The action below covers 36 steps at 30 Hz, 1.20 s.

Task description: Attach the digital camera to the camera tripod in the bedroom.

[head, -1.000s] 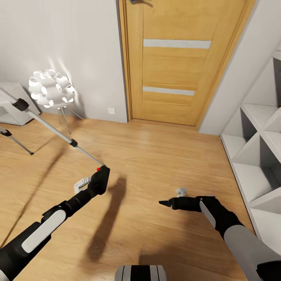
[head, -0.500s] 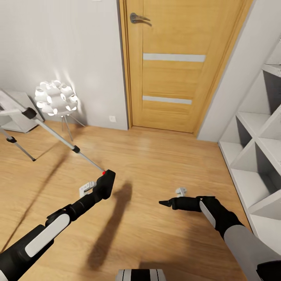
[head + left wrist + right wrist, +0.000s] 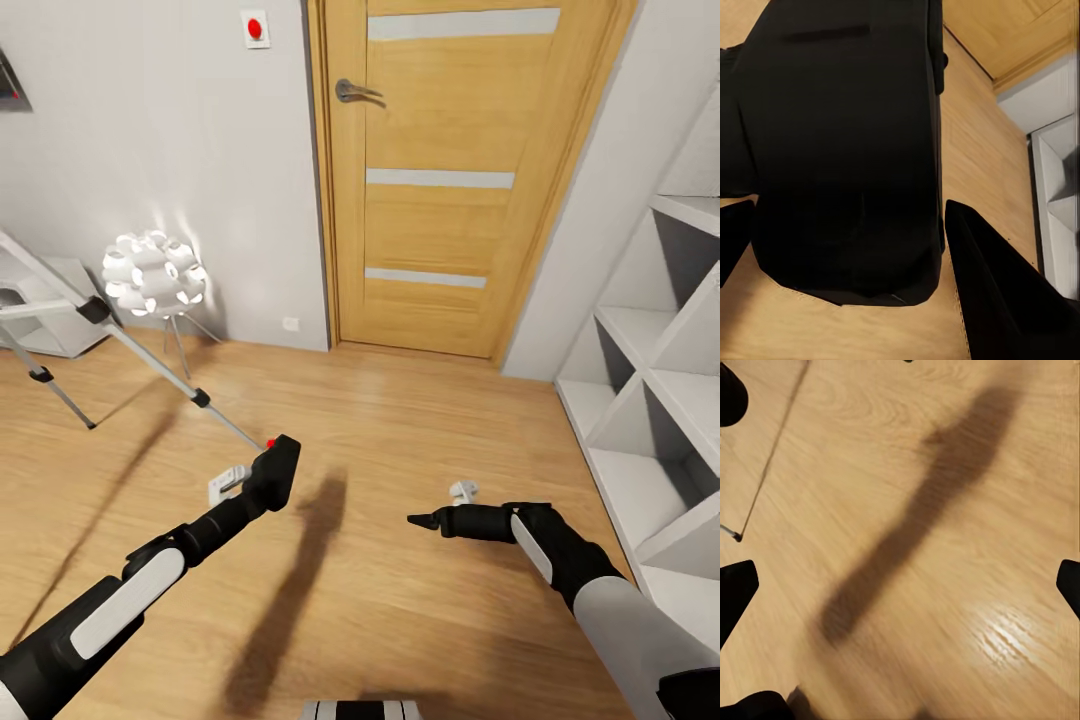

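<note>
One digital camera (image 3: 275,474) is held up over the wood floor (image 3: 420,420) by the left gripper (image 3: 262,484), red dot on its top corner. In the left wrist view the black body (image 3: 844,150) is clamped between two dark fingers (image 3: 997,300), so the jaws are closed onto it.

One camera tripod (image 3: 110,335) is seen at the left of the head view, cut off by the edge. Two silver legs with black joints can be counted there; a third can't be made out. The tip of the nearer leg ends just beside the held camera, though actual contact can't be told.

The right gripper (image 3: 420,520) is held out low over the floor, and nothing is gripped. In the right wrist view its dark fingertips (image 3: 736,589) sit at opposite edges, so it's spread wide.

Also counted: one wooden door (image 3: 450,180) with three pale stripes and one handle, one white ball lamp (image 3: 152,275) by the wall, one red wall switch (image 3: 255,28), and one white cubby shelf (image 3: 650,400) on the right.
</note>
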{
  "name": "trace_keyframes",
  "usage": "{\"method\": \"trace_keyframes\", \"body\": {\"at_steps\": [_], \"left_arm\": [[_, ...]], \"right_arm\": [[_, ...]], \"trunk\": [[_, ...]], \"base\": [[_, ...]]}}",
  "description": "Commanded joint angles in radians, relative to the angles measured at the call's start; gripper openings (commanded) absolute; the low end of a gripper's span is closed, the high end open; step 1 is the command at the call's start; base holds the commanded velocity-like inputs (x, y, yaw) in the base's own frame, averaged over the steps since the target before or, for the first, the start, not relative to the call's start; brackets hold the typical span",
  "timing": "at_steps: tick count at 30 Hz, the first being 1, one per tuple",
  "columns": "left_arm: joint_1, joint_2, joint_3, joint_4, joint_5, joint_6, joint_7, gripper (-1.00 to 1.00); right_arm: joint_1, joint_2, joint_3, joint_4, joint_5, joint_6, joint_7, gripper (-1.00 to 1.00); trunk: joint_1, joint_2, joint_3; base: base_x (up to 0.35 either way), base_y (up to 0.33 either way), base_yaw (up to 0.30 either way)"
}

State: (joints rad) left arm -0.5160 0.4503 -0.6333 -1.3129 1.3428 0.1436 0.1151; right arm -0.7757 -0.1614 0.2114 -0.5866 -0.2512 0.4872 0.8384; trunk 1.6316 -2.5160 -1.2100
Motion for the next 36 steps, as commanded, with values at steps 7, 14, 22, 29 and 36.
{"method": "trace_keyframes", "body": {"at_steps": [7, 14, 22, 29, 36], "left_arm": [[-0.001, -0.007, -0.002, -0.003, 0.007, 0.001, 0.006, -1.00], [-0.001, -0.009, -0.003, -0.003, 0.007, 0.001, 0.006, -1.00], [-0.001, -0.017, -0.008, -0.009, 0.007, 0.001, 0.006, -1.00], [-0.001, -0.033, -0.015, -0.017, 0.007, 0.002, 0.006, -1.00], [-0.001, -0.069, -0.020, -0.018, 0.006, 0.003, 0.006, -1.00]], "right_arm": [[-0.001, -0.002, 0.004, -0.001, -0.010, 0.007, -0.002, 1.00], [-0.001, -0.003, 0.003, -0.001, -0.010, 0.008, -0.006, 1.00], [-0.001, 0.000, 0.003, -0.003, -0.012, 0.007, -0.155, 1.00], [-0.001, 0.003, 0.001, -0.011, -0.015, 0.008, -0.217, 1.00], [-0.001, -0.002, 0.000, -0.012, -0.016, 0.011, -0.118, 1.00]], "trunk": [[-0.003, 0.001, 0.026], [-0.006, 0.003, 0.053], [-0.010, 0.005, 0.084], [-0.013, 0.006, 0.111], [-0.016, 0.008, 0.138]], "base": [[0.000, 0.000, 0.000], [0.000, 0.000, 0.000], [0.000, 0.000, 0.000], [0.000, 0.000, 0.000], [0.000, 0.000, 0.000]]}}
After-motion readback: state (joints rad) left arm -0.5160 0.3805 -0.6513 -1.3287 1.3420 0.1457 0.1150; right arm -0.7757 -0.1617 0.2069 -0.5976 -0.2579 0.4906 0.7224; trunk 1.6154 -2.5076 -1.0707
